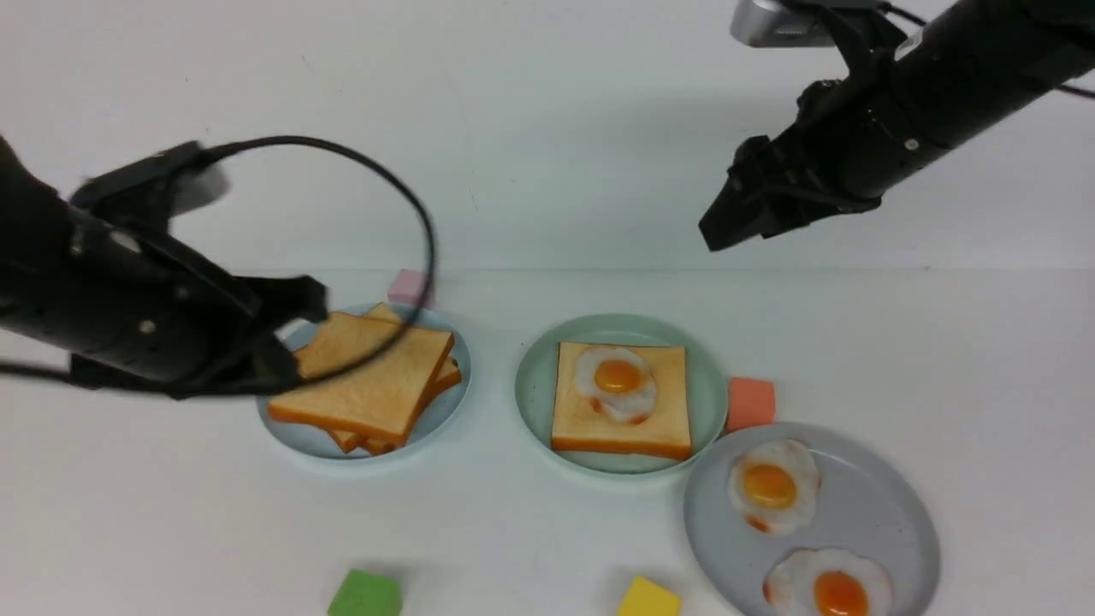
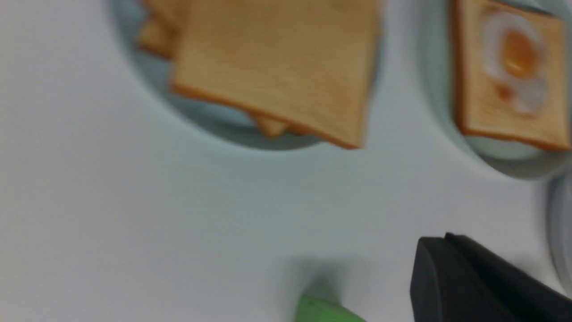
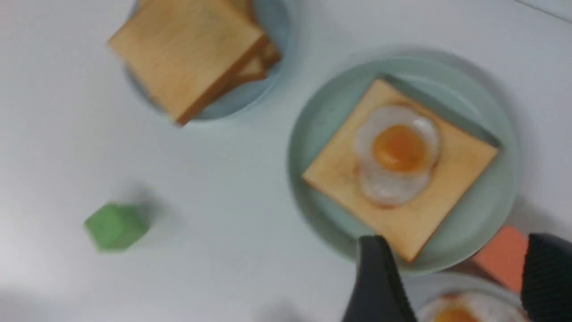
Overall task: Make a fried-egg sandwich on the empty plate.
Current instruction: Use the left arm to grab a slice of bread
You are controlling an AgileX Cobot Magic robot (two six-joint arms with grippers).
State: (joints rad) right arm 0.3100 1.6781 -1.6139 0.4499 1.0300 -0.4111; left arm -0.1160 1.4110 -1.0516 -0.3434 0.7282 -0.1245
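Observation:
The mint-green plate holds one toast slice with a fried egg lying on it. It also shows in the right wrist view. A stack of toast slices lies on the pale blue plate to its left. My left gripper hovers by the left edge of that stack, blurred. Its fingers look pressed together and empty in the left wrist view. My right gripper is raised high at the back right, open and empty.
A grey plate at the front right holds two more fried eggs. An orange block sits between it and the mint plate. A pink block, a green block and a yellow block lie around.

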